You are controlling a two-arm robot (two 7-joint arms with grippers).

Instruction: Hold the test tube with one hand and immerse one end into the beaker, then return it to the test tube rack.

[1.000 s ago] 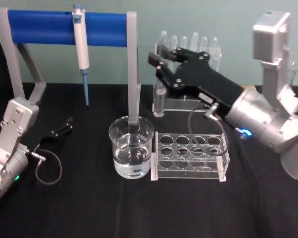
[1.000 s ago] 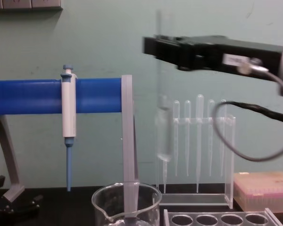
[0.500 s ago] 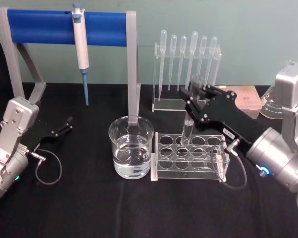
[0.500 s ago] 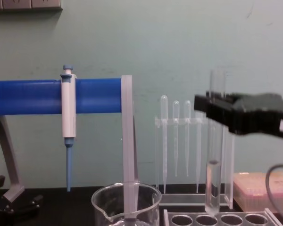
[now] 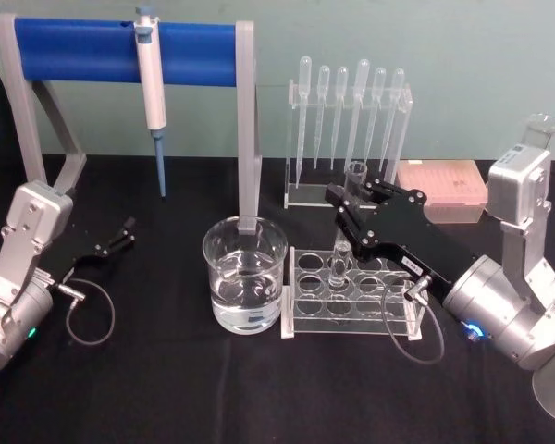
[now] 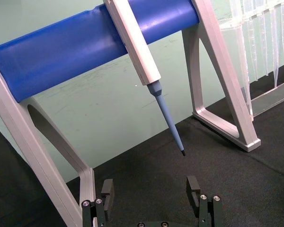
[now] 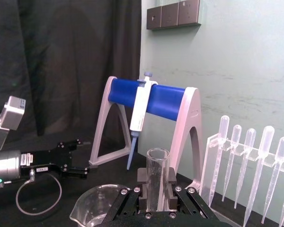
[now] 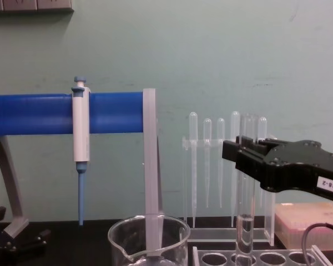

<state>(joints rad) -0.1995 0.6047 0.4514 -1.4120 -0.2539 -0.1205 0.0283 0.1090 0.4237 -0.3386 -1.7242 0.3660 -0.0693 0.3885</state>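
The test tube stands almost upright with my right gripper shut on its upper part, just below the rim. Its rounded lower end sits in a hole of the clear rack, in the row nearer the wall. In the chest view the tube drops from the black gripper into the rack. The right wrist view has the tube clamped between the fingers. The beaker, partly filled with water, stands left of the rack. My left gripper rests open at the far left.
A blue-barred stand carrying a white-and-blue pipette rises behind the beaker. A clear holder with several bulb pipettes stands behind the rack, and a pink tip box lies to its right. Black cloth covers the table.
My right gripper has come down and to the right with the tube. The tube's lower end went from hanging high in the air into a hole of the rack. The left arm stayed still.
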